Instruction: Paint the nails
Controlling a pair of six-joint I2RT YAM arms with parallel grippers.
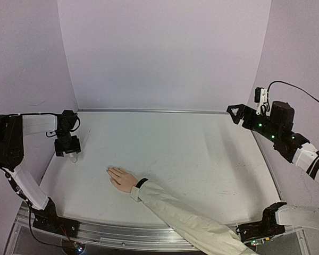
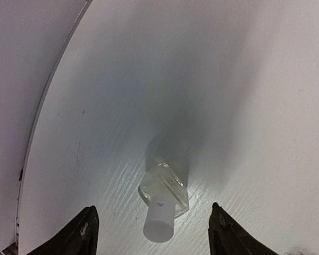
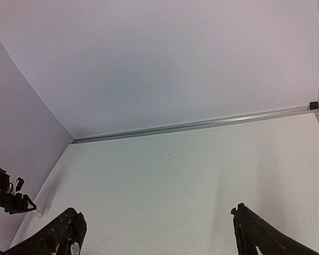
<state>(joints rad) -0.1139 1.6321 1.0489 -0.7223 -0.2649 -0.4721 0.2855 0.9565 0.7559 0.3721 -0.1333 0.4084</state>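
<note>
Both pairs of jaws apart, left pair flanking small bottle (image 2: pixel 162 204); nails (image 1: pixel 109 169) indistinct, sleeve (image 1: pixel 191 220) cut off.

Counter (image 1: pixel 202 159): we find the centre and right of the frame open.
Obstacle, lower centre: hand (image 1: pixel 121 178) lying flat, with its sleeve (image 1: pixel 186 218) running down to the bottom edge.
Obstacle, left: we note a small bottle (image 2: pixel 162 199) standing between the spread fingers of the left gripper (image 2: pixel 152 210), with a gap on either side.
Upper right: right gripper (image 1: pixel 235 112), raised above the counter.
Walls close off the left, back and right.
</note>
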